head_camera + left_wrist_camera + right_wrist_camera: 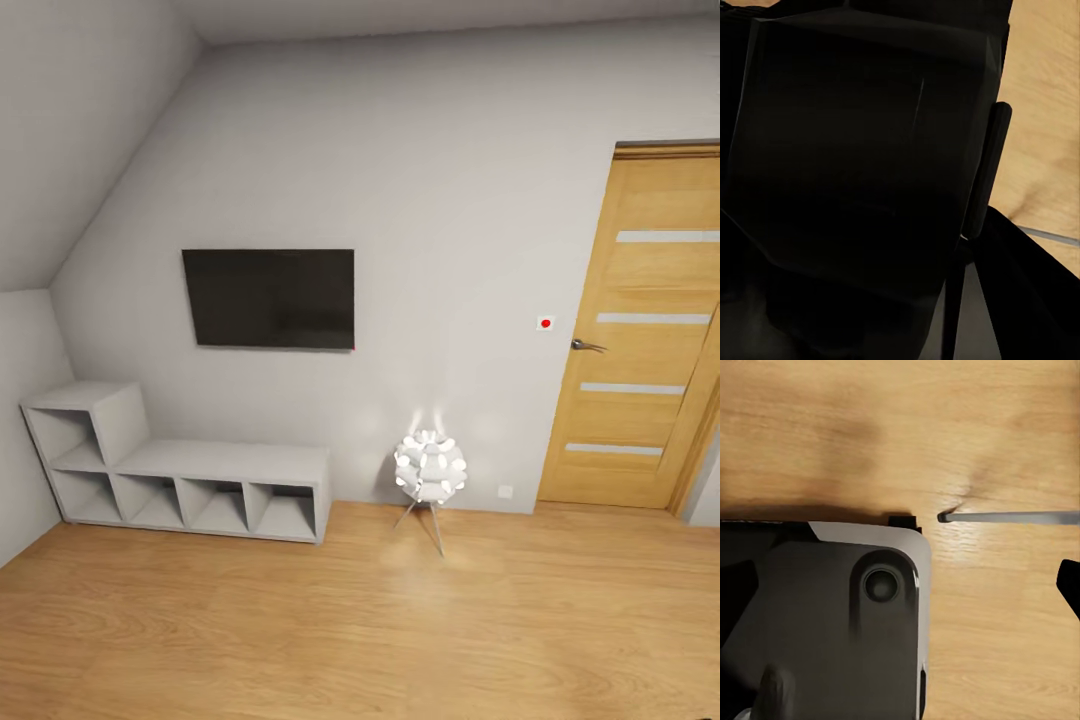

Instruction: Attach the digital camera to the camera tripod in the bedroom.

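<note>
Pincer hidden, matte black TV (268,298), white cube shelf (180,470), slatted wooden door (632,330)

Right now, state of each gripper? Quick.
Left gripper: cannot be told; the left wrist view is mostly a black object close up over wood floor.
Right gripper: cannot be told; the right wrist view shows grey robot body above the floor.

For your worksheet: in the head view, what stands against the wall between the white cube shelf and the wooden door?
A white globe floor lamp on thin legs stands between the cube shelf and the door, seen in the head view.
</note>
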Available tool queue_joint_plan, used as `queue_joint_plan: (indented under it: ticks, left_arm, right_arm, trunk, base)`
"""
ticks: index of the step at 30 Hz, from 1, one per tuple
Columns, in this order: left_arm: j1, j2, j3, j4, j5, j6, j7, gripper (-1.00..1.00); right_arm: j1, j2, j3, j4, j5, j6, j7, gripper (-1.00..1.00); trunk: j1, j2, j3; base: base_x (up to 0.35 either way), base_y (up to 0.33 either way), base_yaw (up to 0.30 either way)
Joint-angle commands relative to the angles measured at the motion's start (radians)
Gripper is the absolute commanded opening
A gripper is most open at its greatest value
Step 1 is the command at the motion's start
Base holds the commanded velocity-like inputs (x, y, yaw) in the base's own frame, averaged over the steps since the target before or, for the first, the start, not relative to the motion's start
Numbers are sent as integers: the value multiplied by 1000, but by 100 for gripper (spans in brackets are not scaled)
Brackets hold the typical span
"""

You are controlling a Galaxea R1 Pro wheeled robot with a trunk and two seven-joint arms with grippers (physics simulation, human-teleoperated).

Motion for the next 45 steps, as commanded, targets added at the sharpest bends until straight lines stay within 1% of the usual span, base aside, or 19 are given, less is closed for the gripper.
queue_joint_plan:
  ticks: [1, 10, 13, 45]
  left_arm:
    - [-1, 0, -8, 2, 10, -4, -5, -100]
    - [-1, 0, -9, 2, 9, -5, -5, -100]
    - [-1, 0, -9, 2, 8, -5, -5, -100]
    - [-1, 1, -10, 2, 8, -6, -5, -100]
  right_arm:
    - [-2, 0, -8, 3, 8, -6, 3, 100]
    - [-2, 0, -8, 3, 9, -5, 3, 100]
    - [-2, -1, -8, 3, 9, -6, 3, 100]
    - [-2, 0, -8, 3, 9, -5, 3, 100]
  trunk:
    - [0, -1, -2]
    - [0, -1, -2]
    - [0, -1, -2]
    - [0, -1, -2]
  base:
    - [0, 0, -8]
    - [2, 0, -2]
    - [172, 0, 0]
    - [314, 0, 0]
